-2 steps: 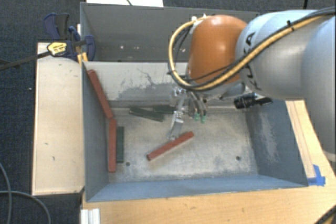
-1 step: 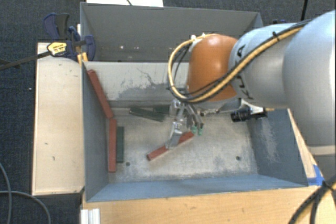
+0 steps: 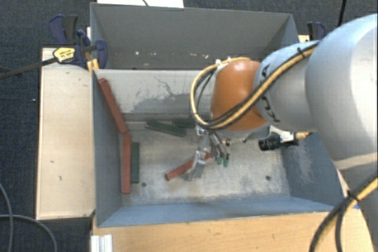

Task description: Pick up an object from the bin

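My gripper [image 3: 199, 166] hangs below the orange wrist cover, low over the middle of the bin floor. A short reddish-brown stick [image 3: 176, 173] lies on the floor and runs from the gripper's tip out to the lower left; its right end is hidden by the gripper. A dark green flat piece [image 3: 168, 126] lies just up and to the left of the gripper, near the back wall.
A long reddish-brown bar [image 3: 111, 105] leans along the left wall, with a second red bar [image 3: 126, 163] and a dark green strip [image 3: 135, 162] beside it at the lower left. The arm covers the bin's right part.
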You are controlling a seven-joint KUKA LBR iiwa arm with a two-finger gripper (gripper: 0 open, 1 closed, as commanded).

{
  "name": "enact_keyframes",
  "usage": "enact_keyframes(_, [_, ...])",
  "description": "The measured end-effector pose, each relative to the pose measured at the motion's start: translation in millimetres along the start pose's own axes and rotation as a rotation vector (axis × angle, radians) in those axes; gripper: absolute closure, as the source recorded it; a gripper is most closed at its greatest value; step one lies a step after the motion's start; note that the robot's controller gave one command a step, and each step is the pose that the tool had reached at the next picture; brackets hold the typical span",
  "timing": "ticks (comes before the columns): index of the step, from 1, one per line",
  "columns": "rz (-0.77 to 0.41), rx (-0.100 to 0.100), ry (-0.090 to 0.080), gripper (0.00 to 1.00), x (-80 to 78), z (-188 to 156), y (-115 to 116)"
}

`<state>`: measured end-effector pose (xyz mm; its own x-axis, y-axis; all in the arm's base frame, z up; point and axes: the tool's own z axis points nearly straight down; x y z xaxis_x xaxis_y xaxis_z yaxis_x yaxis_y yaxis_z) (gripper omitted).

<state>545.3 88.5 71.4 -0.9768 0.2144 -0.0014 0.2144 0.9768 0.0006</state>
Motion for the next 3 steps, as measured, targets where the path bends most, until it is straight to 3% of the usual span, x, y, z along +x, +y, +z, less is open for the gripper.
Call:
enact_keyframes(1, [-0.079, -0.001, -0.001, 1.00, 4.4, 0.7, 15.3])
enact_keyframes(3, [-0.079, 0.001, 0.007, 1.00, 2.4, -3.9, 14.8])
